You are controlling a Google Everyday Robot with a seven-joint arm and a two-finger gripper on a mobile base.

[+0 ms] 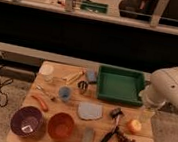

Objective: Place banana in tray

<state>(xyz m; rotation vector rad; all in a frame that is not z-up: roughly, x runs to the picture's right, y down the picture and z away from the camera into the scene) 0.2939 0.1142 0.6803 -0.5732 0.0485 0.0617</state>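
One banana [73,76] lies near the back edge of the tabletop [128,110], left of centre and well apart from the tray [123,71] at the back right corner. The tray looks bare. The gripper [147,115] hangs at the right edge, just in front of the tray and far from the banana. Released or clenched, can't tell.

Step in hand, by my read: reach for the banana, which is not yet grasped. To do it well, travel high over the tray and clutter and come down across the banana's narrow width near its middle. Keep off the small items close beside it, and lift well clear before crossing the tray rim.

Counts, left to right:
- two bowls, purple [27,121] and orange [61,126]
- one carrot [40,102]
- one banana
- one blue cup [64,93]
- one tray
- one gripper
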